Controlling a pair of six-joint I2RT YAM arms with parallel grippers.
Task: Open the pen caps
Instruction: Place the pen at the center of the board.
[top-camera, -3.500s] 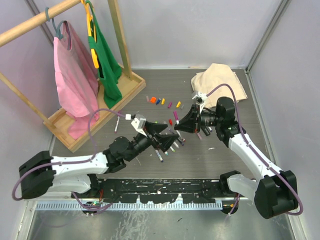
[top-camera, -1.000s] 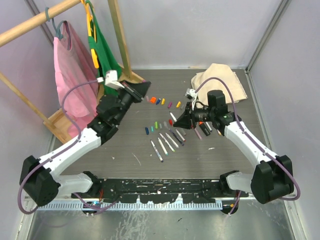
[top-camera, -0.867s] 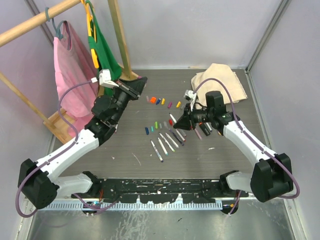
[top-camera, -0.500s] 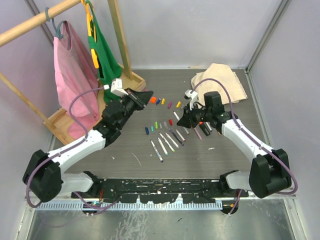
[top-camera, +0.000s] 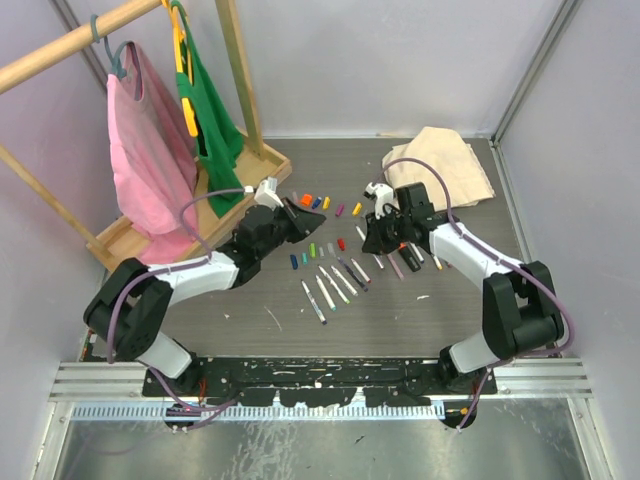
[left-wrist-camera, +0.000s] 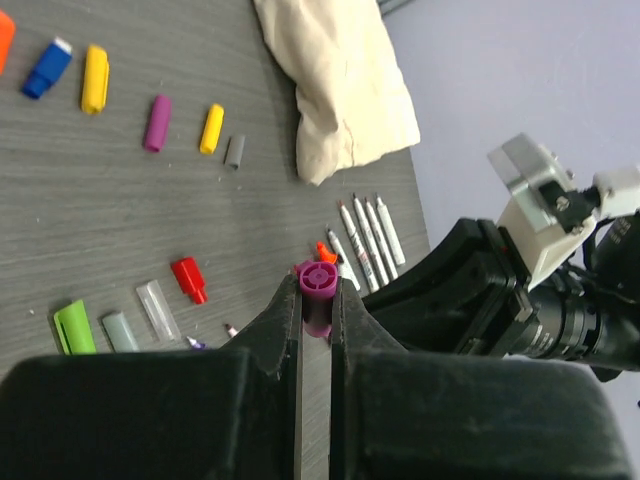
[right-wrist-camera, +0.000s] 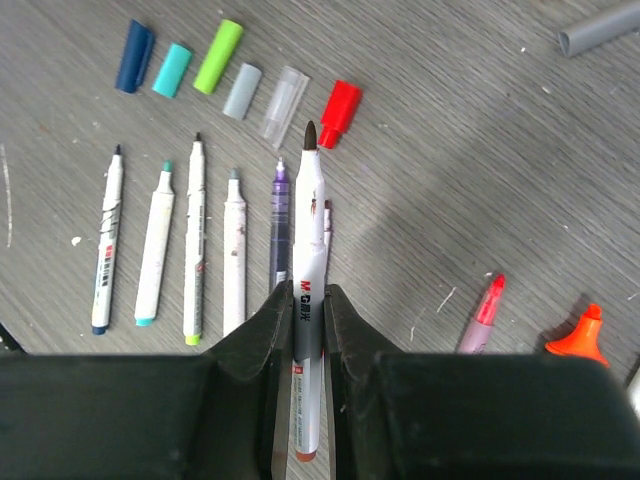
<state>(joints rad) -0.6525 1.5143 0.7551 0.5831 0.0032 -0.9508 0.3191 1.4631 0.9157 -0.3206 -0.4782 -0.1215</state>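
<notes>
A purple cap (left-wrist-camera: 317, 285) is pinched between the left jaws, lower centre of the frame; an uncapped white pen (right-wrist-camera: 310, 220) is gripped by the right jaws, lower centre.

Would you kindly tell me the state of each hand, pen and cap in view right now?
Left hand, shut on a purple cap.
Right hand, shut on an uncapped white pen.
Row of pens, uncapped, lying flat.
Red cap, off, lying loose.
Green cap, off, lying loose.
Cloth, rumpled.
</notes>
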